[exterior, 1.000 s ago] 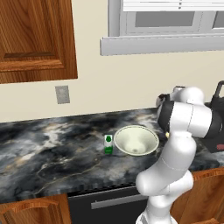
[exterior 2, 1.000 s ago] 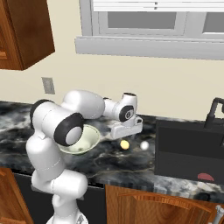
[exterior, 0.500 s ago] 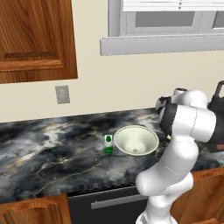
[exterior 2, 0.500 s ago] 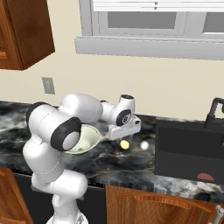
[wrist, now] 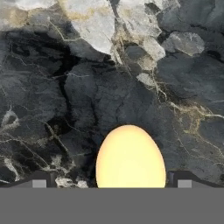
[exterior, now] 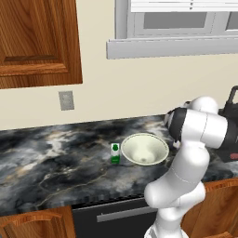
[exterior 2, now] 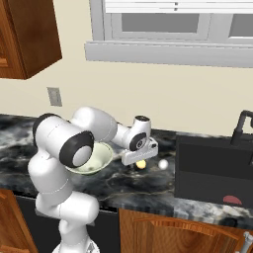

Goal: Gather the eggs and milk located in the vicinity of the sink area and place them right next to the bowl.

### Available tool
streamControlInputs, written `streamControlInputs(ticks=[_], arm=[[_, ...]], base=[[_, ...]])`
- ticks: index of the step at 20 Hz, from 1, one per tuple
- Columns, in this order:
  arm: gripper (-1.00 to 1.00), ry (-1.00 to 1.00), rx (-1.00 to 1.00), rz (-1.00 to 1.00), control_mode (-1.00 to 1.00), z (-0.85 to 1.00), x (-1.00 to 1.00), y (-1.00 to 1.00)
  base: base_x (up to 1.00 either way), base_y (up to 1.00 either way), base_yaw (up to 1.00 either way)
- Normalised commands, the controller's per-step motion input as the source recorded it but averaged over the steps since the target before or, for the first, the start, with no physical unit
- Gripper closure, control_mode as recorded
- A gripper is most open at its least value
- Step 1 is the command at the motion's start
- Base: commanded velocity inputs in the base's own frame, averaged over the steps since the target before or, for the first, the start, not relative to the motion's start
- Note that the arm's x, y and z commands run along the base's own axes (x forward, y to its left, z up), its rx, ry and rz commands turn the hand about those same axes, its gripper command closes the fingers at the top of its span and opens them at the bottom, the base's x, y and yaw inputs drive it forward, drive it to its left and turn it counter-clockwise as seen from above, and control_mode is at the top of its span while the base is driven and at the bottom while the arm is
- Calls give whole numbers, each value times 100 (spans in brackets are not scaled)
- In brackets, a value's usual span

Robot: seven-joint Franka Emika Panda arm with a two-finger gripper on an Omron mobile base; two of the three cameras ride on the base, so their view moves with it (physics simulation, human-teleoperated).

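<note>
Scanning left to right, you see the milk (exterior: 115, 153) beside the bowl (exterior: 144, 149), then a yellowish egg (exterior 2: 141, 164) and a paler egg (exterior 2: 163, 164) on the worktop (exterior: 51, 162) before the sink (exterior 2: 212, 168). Your jaws stand spread, straddling the yellowish egg; it looks smooth, rounded and fragile, so close gently across its widest middle.

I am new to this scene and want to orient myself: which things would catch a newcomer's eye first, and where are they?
The white arm reaches over the dark marble counter, its open gripper just above a yellowish egg, which in the hand view lies between the finger tips. A paler egg lies beside it, near the black sink. To the left, the pale bowl stands with the milk carton close beside it.
</note>
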Motion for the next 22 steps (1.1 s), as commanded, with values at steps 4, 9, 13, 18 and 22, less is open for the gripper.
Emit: streamControlInputs(ticks=[4,9,13,18,22], arm=[[-100,0,0,-1,-100,-7,0,0],[100,0,0,0,-100,0,0,0],[100,0,0,0,-100,0,-9,0],[100,-1,4,0,-100,0,-6,0],[100,-12,20,4,-100,5,-17,0]], base=[[0,0,0],[0,0,0],[0,0,0],[0,0,0],[0,0,0]])
